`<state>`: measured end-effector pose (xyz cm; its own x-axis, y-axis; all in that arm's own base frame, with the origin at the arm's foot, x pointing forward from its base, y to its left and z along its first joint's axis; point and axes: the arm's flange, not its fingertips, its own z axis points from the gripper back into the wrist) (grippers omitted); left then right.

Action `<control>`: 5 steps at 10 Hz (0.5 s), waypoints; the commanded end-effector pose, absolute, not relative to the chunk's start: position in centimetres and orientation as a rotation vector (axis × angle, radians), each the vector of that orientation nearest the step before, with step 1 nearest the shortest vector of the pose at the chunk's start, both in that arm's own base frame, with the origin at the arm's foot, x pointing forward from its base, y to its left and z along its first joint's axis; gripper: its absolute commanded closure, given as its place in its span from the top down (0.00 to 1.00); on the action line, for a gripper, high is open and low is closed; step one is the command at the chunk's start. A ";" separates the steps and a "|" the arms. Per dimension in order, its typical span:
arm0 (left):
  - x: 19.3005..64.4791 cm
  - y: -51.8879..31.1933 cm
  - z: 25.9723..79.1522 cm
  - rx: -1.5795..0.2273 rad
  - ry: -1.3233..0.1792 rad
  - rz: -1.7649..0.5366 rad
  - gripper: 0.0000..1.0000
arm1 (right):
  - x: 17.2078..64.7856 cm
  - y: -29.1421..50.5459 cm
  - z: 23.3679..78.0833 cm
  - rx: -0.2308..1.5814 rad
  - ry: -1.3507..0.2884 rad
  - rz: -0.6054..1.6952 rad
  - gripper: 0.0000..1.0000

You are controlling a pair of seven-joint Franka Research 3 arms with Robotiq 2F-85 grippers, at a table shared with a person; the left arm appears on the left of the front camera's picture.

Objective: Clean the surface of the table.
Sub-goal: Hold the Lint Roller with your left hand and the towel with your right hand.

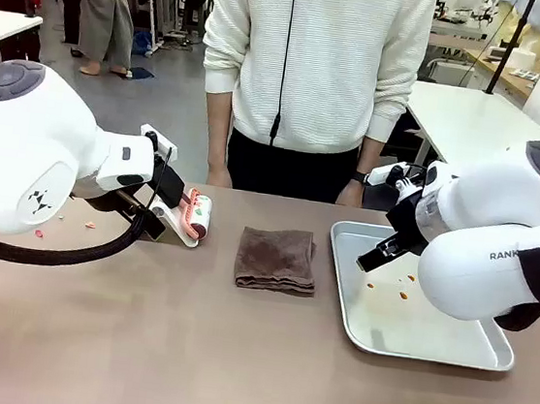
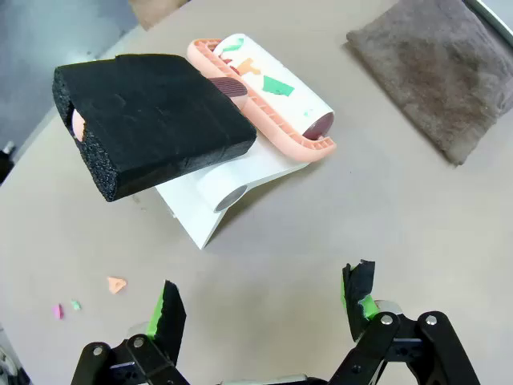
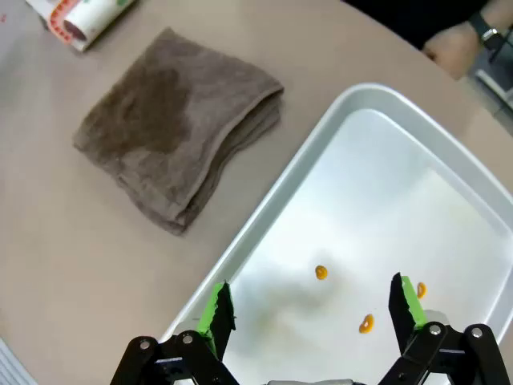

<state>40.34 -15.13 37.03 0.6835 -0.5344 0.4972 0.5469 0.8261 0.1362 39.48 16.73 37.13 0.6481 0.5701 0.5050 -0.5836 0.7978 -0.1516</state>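
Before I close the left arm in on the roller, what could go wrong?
The left gripper hangs open short of the lint roller; its black foam handle sits tilted and looks wide, so a grasp may slip. Small scraps lie beside that gripper near the table edge; a low sweep could push them off.

Tan-brown table [image 1: 185, 348], matte and smooth (small coloured scraps at left)

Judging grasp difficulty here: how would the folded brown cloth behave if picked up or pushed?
Probably floppy: the brown cloth is soft fabric folded in layers, so lifting one edge would likely unfold it. Pushed, it may bunch up rather than slide on the matte table; lying flat, it won't roll.
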 end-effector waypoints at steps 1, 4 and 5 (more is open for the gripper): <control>40.3 -15.1 37.0 -0.024 -0.550 -0.606 1.00 | 39.5 16.7 37.1 0.026 -0.565 0.656 1.00; 40.3 -15.1 37.0 -0.024 -0.550 -0.606 1.00 | 39.5 16.7 37.1 0.026 -0.565 0.656 1.00; 40.3 -15.1 37.0 -0.024 -0.550 -0.606 1.00 | 39.5 16.7 37.1 0.026 -0.565 0.656 1.00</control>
